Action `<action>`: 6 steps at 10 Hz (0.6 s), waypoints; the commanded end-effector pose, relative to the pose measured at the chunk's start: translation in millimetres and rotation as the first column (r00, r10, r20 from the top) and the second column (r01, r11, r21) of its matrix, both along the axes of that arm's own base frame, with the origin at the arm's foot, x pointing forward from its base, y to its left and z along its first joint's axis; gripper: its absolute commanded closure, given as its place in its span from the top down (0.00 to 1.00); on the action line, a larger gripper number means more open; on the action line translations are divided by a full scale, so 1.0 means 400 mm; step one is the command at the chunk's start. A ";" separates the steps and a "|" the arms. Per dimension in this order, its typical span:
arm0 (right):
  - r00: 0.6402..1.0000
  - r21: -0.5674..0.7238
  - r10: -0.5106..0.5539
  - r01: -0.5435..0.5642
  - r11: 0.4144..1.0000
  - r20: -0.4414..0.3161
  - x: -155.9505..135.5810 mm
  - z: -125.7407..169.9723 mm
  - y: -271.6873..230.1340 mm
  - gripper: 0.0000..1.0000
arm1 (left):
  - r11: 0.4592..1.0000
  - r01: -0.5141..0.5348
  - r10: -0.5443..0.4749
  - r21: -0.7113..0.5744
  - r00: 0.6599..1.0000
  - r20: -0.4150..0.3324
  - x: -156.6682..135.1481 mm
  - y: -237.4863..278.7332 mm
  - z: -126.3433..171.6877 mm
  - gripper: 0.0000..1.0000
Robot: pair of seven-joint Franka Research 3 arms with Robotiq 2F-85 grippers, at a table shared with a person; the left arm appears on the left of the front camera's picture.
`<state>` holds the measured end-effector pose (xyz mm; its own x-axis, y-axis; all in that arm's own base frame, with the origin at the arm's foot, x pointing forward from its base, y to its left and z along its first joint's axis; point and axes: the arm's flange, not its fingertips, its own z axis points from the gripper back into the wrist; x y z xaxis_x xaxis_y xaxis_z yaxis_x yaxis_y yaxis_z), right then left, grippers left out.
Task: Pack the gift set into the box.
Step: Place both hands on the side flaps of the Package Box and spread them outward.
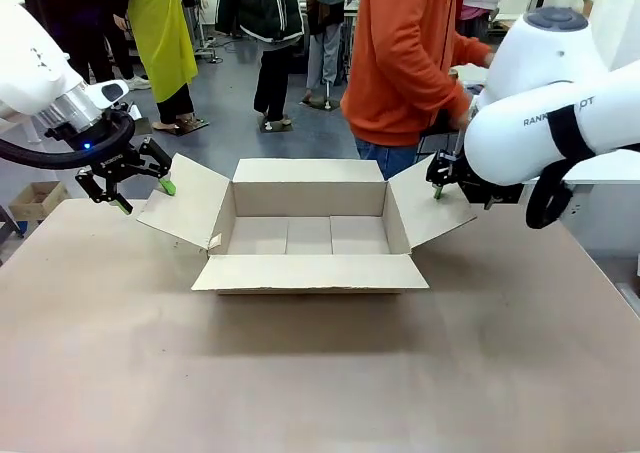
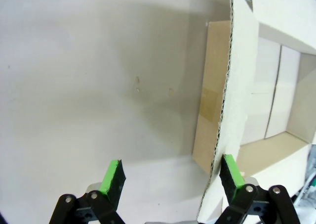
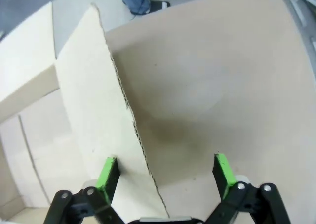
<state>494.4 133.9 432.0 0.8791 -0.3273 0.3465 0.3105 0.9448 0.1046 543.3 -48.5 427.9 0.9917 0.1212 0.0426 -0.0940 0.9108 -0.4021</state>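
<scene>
The box (image 1: 310, 272) stands open in the middle of the table, all four flaps spread outward and its inside bare. My left gripper (image 1: 147, 195) is open at the outer edge of the left flap (image 2: 242, 85). In the left wrist view that flap's edge runs between the fingers of the left gripper (image 2: 172, 167), close to the right one. My right gripper (image 1: 438, 187) is open at the right flap (image 3: 89, 85), whose corrugated edge passes between the fingers of the right gripper (image 3: 165, 163). The gift set is out of view.
A person in an orange top (image 1: 405, 63) stands at the far side, just behind the box. The brown table (image 1: 300, 373) has wide free room in front. A small carton (image 1: 35, 201) sits on the floor at far left.
</scene>
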 end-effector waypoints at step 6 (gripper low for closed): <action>0.999 -0.108 0.014 -0.018 0.994 -0.030 0.022 0.047 0.076 1.00 | 1.000 -0.013 0.013 0.015 1.000 0.000 -0.002 -0.002 0.005 1.00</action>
